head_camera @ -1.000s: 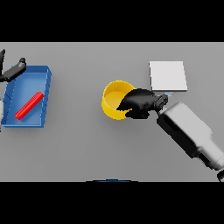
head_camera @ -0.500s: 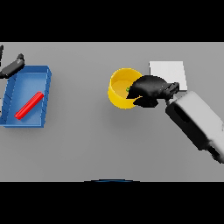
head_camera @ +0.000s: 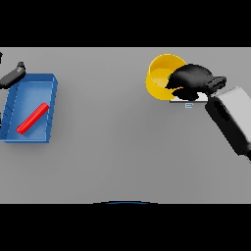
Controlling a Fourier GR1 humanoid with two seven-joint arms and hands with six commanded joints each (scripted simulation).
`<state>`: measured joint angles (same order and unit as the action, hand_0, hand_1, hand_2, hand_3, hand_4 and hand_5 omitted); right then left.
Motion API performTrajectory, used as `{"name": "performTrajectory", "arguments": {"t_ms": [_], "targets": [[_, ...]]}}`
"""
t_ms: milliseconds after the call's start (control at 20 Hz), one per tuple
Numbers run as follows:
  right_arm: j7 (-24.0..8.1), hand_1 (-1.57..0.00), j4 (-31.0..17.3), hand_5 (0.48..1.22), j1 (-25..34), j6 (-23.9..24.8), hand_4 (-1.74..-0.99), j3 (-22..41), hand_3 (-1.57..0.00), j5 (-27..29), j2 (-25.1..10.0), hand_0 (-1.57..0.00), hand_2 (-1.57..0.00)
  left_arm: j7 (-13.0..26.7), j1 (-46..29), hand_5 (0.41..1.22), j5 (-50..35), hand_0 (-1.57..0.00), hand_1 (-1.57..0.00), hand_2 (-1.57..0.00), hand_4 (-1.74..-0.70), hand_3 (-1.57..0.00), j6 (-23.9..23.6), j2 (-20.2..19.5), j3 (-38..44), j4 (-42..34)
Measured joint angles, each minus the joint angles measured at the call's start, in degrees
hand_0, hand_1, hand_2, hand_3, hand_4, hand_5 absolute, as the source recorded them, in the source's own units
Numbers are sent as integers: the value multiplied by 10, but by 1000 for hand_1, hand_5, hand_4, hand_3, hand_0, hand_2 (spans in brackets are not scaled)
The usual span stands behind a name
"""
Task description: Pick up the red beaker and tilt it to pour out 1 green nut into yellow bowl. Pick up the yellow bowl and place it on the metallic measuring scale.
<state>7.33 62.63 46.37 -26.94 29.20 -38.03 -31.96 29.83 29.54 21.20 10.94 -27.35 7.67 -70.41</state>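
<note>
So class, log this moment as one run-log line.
right hand: shut on bowl, over scale | left hand: idle by tray | beaker: in tray

You see little of the metallic measuring scale [head_camera: 188, 101]: the right hand [head_camera: 192, 80] and the yellow bowl [head_camera: 159, 73] cover all but a thin strip of its near edge. The hand's dark fingers also hide the bowl's right rim, so you cannot tell whether the bowl rests on the scale or hangs above it. The left hand [head_camera: 12, 75] is cut off by the view's left edge, its fingers unreadable
</note>
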Motion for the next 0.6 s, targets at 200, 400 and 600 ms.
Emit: {"name": "performTrajectory", "arguments": {"t_ms": [200,400,600], "targets": [[23,-1554,-50,1221,22,18,-1725,4,-1328,-4,-5,-1565,-1571,2,-2,752,-7,1,1,1,-808,1,5,-7,8,-4],[0,-1435,-133,1221,30,57,-1728,-7,-1471,-13,2,-1528,-1502,20,-13,765,-11,1,1,1,-822,1,2,6,4,-29],[18,-1368,-189,1221,37,76,-1730,-11,-1530,-12,-3,-1510,-1451,38,-10,772,-7,1,1,1,-838,1,0,4,5,-33]]}}
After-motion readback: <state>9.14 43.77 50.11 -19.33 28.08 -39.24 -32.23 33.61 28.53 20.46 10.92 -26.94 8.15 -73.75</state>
